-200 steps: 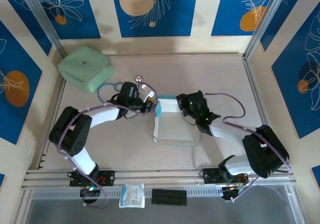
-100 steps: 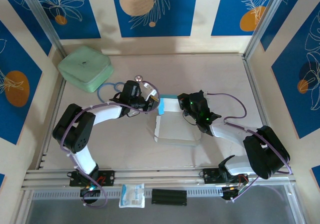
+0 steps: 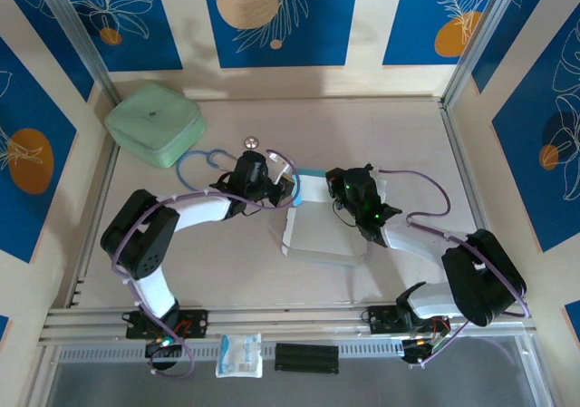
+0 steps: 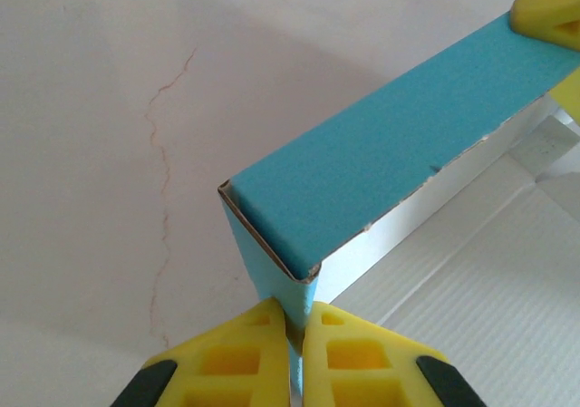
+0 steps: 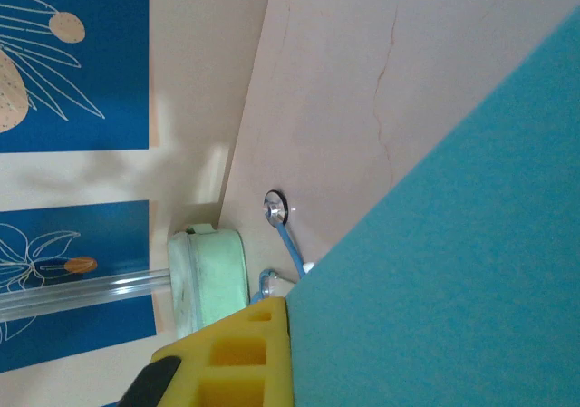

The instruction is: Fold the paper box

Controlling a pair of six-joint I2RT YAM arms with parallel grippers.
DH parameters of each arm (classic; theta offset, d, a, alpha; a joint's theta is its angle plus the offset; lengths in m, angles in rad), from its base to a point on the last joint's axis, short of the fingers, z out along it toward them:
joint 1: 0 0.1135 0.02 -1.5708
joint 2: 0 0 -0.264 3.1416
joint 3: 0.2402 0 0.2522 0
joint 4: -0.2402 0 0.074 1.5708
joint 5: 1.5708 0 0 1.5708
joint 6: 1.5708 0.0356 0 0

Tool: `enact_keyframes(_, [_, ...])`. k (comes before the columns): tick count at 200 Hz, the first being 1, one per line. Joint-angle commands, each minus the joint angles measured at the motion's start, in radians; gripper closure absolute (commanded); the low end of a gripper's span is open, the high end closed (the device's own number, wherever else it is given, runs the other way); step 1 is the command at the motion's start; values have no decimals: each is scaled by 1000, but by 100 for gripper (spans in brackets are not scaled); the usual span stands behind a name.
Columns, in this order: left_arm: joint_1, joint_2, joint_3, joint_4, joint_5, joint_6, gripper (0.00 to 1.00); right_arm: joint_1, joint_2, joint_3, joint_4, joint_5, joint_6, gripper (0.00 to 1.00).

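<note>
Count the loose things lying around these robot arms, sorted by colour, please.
Teal and white: 1, thin card paper box
Mint green: 1, rounded square case
Blue: 1, tubed stethoscope with a metal disc
Clear: 1, small plastic packet
Black: 1, ridged block
Total: 5

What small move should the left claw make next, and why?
Probably turn the left claw inward, creasing the short end flap square to the long wall. That claw is shut on the teal-and-white card box at its corner, while the right claw pinches the upright wall near its middle.
</note>
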Motion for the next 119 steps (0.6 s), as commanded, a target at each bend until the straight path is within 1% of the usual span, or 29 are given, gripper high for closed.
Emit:
enact_keyframes(1, [-28,76,38,-38,-90,-33,91,34,-4,24,-43,-68,-27,100])
enact_keyframes(7, [-34,85,47,-44,-104,-34,89,34,-3,23,-40,-69,-25,100])
enact_keyframes(19, [-41,103,64,-59,-125,-41,82,34,-1,24,-38,-71,-22,100])
enact_keyframes(29, [-45,116,77,-77,-151,-46,81,34,-2,23,-39,-73,-21,100])
enact_keyframes(45, [-50,136,86,-90,-181,-46,85,34,-10,22,-45,-70,-24,100])
enact_keyframes(77, [-50,163,95,-106,-190,-49,100,34,-20,21,-57,-65,-26,100])
enact_keyframes(104, [-54,179,121,-170,-278,-75,100,34,-27,19,-62,-65,-23,100])
enact_keyframes(119, [-59,182,119,-156,-278,-85,100,34,-24,18,-65,-65,-22,100])
